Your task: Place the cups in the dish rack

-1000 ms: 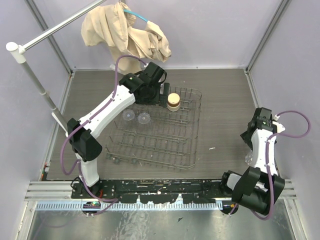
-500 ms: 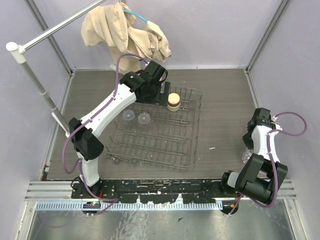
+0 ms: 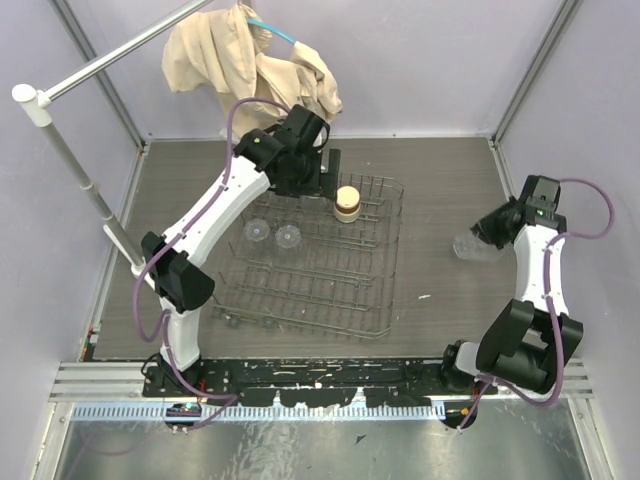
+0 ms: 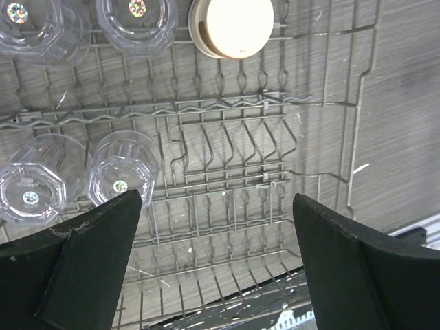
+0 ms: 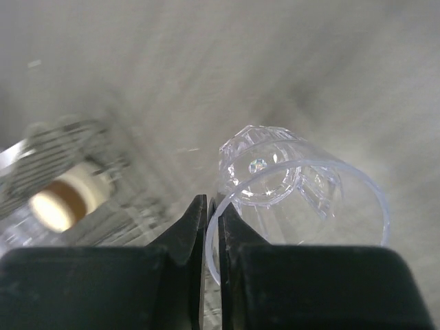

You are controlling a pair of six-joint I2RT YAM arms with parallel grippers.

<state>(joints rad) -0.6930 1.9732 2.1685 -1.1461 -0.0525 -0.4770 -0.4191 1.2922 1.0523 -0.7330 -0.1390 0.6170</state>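
The dish rack (image 3: 370, 300), a grey wire basket, lies mid-table. Inside stand a tan-brown cup (image 3: 347, 203) and clear cups (image 3: 257, 232), upside down. My left gripper (image 3: 322, 172) hovers over the rack's far edge. In the left wrist view it (image 4: 220, 275) is open and empty above the rack (image 4: 227, 179), with several clear cups (image 4: 124, 168) and the tan cup (image 4: 234, 24) below. To the right of the rack my right gripper (image 3: 488, 232) holds a clear cup (image 3: 472, 245) in the air. The right wrist view shows this gripper (image 5: 210, 206) shut on the cup's rim (image 5: 295, 192).
A beige cloth (image 3: 250, 60) hangs at the back wall. A white pole (image 3: 70, 160) slants along the left side. A small white scrap (image 3: 424, 296) lies on the dark table to the right of the rack. Walls close in on both sides.
My right gripper shut on a clear cup near the right wall, lifted it and swung it further back and leftward. My left gripper drew back slightly toward the rack's far edge.
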